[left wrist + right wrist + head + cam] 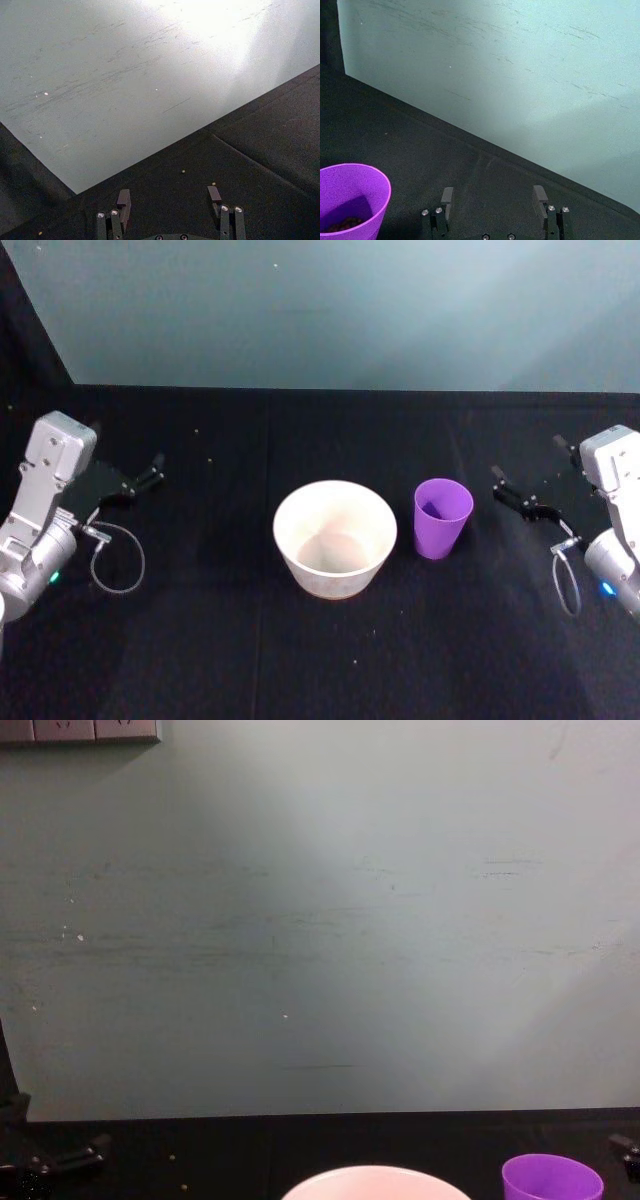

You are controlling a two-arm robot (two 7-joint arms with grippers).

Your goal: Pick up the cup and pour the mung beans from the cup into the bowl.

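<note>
Cup (442, 517) upright, just right of bowl (335, 582), not touching; mung beans (345, 224) low inside. Right gripper (493, 196) right of cup, jaws wide apart, empty. Left gripper (167, 196) parked far left, spread, empty. Risk: off-centre approach tips light cup, spilling beans.
</note>
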